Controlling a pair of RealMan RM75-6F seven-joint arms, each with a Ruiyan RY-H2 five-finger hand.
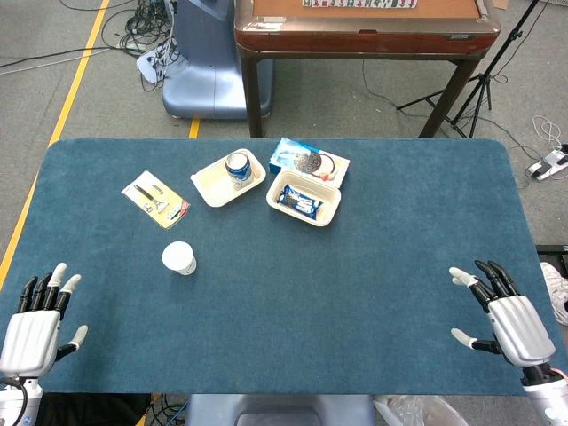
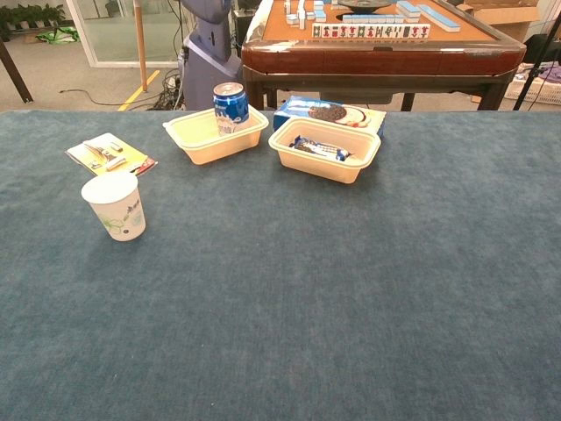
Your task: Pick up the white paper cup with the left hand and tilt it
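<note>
Two cameras on the robot's body, one high and one low, both facing forward across the table.

The head view looks steeply down from above the near edge, taking in the whole blue table (image 1: 408,257) from side to side, with the left hand (image 1: 35,324) and right hand (image 1: 510,319) at its bottom corners and floor beyond the far edge. The chest view sits lower and closer to the tabletop (image 2: 351,289), looking down across it at a slant toward the mahjong table (image 2: 386,48) behind; neither hand appears there. Both views share the white paper cup (image 1: 178,258) (image 2: 116,205), the two trays and the far half of the cloth.
</note>
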